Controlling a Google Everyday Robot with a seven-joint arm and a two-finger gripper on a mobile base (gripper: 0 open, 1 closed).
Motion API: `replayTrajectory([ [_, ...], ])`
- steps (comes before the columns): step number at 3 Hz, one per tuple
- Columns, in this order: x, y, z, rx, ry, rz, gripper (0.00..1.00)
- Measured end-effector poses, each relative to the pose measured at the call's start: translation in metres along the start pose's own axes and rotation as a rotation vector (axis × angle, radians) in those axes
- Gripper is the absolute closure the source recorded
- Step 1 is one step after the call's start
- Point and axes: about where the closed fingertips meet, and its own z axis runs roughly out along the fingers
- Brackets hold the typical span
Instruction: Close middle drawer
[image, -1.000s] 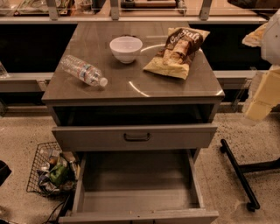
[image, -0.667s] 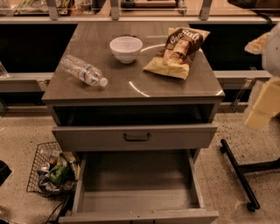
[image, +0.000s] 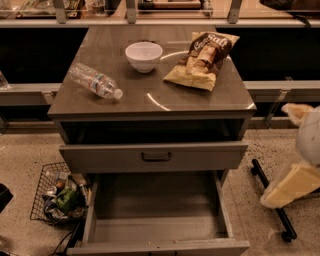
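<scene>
At the bottom of the camera view, the middle drawer (image: 155, 220) is seen pulled far out from under the desk (image: 150, 102), its plain tray laid open and its front cut by the lower edge. Above it, another drawer (image: 200, 157) with a dark bar handle is drawn out slightly. On the desk are set a bottle (image: 95, 81) lying on its side, a white bowl (image: 143, 55) and a chip bag (image: 202, 60). A wire basket (image: 42, 187) of clutter is placed on the floor to the left. At the right edge, the pale hand (image: 292, 186) is held well apart from the middle drawer, level with its tray; whether it is open or closed cannot be told.
</scene>
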Motion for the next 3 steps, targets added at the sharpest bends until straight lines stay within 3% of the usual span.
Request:
replayTrajectory([
  [2,0.038,0.068,0.111,-0.073,-0.057,0.088,0.0],
  [3,0.038,0.068,0.111,-0.073,-0.057,0.088,0.0],
])
